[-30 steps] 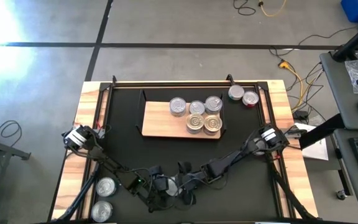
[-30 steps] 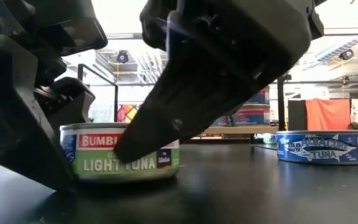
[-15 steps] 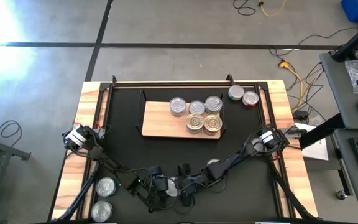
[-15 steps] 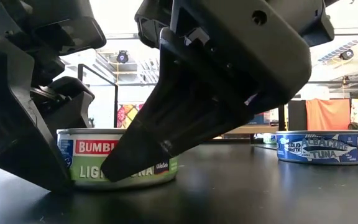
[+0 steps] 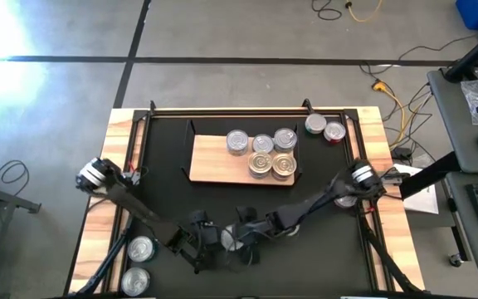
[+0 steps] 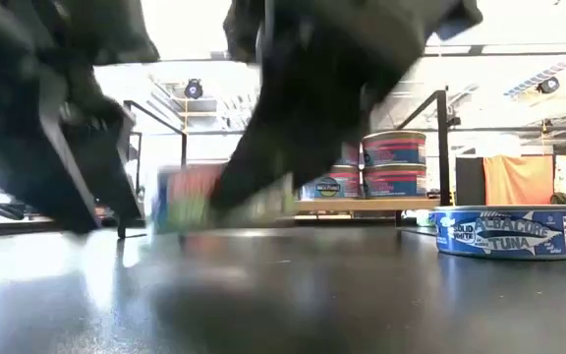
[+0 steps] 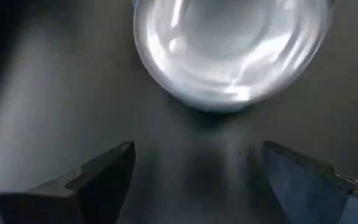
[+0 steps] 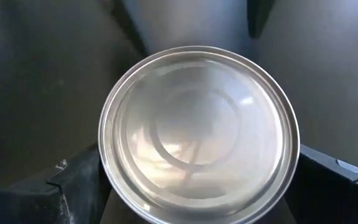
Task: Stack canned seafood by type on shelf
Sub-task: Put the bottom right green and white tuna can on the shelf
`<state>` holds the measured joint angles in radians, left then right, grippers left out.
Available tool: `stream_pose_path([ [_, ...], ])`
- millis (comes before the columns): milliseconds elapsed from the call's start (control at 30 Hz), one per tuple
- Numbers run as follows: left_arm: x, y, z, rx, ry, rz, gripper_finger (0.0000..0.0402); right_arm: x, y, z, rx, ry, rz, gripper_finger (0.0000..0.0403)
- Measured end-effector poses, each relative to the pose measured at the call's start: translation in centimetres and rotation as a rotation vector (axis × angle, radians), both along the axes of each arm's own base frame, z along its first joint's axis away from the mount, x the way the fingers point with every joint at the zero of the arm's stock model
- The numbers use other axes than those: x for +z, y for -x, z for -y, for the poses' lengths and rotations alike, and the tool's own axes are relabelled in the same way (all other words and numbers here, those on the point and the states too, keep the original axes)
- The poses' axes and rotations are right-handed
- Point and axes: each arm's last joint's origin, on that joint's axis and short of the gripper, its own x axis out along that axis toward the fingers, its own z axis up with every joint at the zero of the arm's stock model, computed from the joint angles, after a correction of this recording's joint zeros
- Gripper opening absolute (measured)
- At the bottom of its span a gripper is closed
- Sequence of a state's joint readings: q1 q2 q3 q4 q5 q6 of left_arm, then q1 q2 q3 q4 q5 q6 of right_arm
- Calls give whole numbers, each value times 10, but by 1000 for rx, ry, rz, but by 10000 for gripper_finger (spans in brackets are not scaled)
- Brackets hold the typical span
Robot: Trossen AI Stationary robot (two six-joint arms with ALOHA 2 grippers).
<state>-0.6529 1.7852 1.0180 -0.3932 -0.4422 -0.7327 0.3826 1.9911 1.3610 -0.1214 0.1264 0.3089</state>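
High view, from the left: two shiny silver round tins (image 5: 142, 247) wait at the near left corner of the large black mat (image 5: 164, 191). Next comes the left gripper (image 7: 191, 180), low over the mat's near side, its fingers wide apart with nothing between them. A silver-topped round tin (image 8: 197, 134) lies just beyond its tips. The right gripper (image 8: 197, 186) straddles that same tin, one finger against each side of the rim, apparently clamped on it. Behind them sits the light-wood shelf with black frame ends (image 5: 214, 166), carrying a cluster of silver and gold tins (image 5: 262, 154) at its right half. Two more tins (image 5: 315, 124) stand past its right end.

Judging by this, the step in hand is picking up the near tin. Next it needs a clean lift clear of the left fingers, then a carry to the shelf and a level set-down on the matching silver pile
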Motion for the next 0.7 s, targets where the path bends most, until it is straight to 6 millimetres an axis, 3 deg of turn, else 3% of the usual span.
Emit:
stream_pose_path([
  [200,46,26,-32,110,-146,5,331,71,19,34,-35,5,-13,370],
  [400,96,22,-80,165,-132,165,329,144,44,97,-171,-16,100,370],
  [500,114,9,-110,144,-132,240,329,163,56,141,-263,4,110,370],
  [700,131,-16,-179,77,-105,359,329,166,76,223,-414,62,29,370],
])
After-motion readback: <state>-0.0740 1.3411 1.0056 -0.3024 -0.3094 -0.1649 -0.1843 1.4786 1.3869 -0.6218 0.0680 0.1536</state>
